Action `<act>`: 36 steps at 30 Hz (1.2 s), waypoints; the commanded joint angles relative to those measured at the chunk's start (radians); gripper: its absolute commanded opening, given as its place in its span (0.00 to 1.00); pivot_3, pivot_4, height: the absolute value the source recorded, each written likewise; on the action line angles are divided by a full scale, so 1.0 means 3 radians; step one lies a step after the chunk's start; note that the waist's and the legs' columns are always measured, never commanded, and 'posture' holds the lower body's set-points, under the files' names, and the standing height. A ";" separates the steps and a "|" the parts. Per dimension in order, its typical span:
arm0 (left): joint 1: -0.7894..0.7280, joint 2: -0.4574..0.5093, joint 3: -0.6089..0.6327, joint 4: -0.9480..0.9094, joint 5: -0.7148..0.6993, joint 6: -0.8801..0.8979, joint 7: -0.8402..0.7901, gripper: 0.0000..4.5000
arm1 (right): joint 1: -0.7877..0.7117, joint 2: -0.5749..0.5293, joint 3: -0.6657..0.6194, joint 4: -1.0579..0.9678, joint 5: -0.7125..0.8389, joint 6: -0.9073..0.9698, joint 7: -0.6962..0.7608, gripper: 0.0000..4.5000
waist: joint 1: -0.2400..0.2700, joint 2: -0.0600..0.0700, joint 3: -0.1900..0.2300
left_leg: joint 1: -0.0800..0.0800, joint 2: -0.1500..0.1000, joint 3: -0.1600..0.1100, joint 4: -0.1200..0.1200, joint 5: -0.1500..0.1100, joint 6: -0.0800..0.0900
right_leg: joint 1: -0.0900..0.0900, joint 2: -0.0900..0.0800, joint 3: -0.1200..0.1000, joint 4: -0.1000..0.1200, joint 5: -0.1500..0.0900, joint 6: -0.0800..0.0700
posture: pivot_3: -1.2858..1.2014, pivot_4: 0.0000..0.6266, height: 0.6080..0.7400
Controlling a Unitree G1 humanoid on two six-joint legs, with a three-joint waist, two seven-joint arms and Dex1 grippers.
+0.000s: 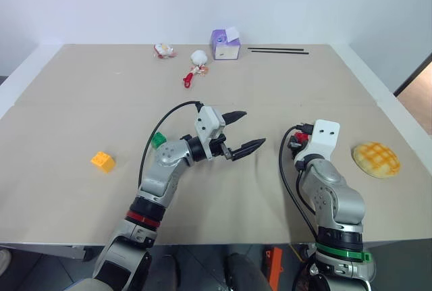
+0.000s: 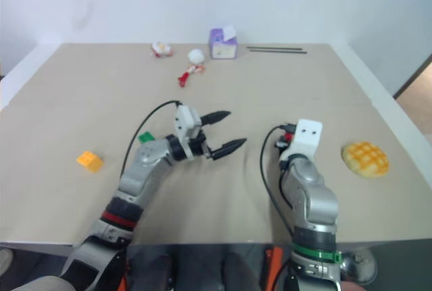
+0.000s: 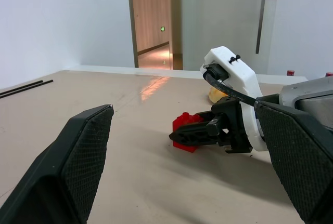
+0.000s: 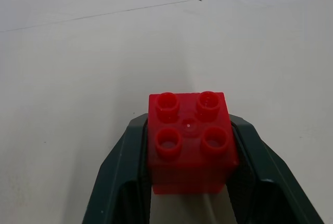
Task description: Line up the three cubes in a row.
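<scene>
Beige table (image 1: 81, 102), matte, runs up to a plain white wall at the far edge. From my left wrist I see an open wooden doorway and a grey panel beyond the right edge.

Clutter at the far edge, biggest first: purple-and-white box (image 1: 225, 44), two thin black sticks (image 1: 278, 50) right of it, a white ball-like toy (image 1: 198, 56), a small red-and-white wrapped item (image 1: 163, 50), a red bit (image 1: 188, 80) just in front. Checkered yellow bun (image 1: 376, 159) near the right edge.

My left arm reaches across the middle of the table, left pincer (image 1: 244, 131) pointing right, raised off the surface, fingers wide apart, nothing between them.

My right arm sits right of centre, pointing forward and slightly down. Right pincer (image 4: 188, 182) is clamped on the red cube (image 4: 188, 135), one finger on each side, studs up, cube at table level.

Green cube (image 1: 158, 140) sits on the table just behind my left forearm. Yellow-orange cube (image 1: 102, 161) sits near the left edge, well apart from the other two.
</scene>
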 commanded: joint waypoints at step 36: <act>0.0949 0.1527 0.0182 -0.1574 -0.0615 0.0760 -0.0984 1.00 | -0.0650 -0.1789 0.1728 0.1432 0.0031 -0.2431 0.5501 0.28 | 0.0000 -0.0008 0.0011 | 0.0006 0.0006 -0.0003 -0.0001 -0.0001 -0.0001 | 0.0002 0.0001 -0.0010 0.0001 -0.0013 -0.0023 | 0.52 0.24 1.00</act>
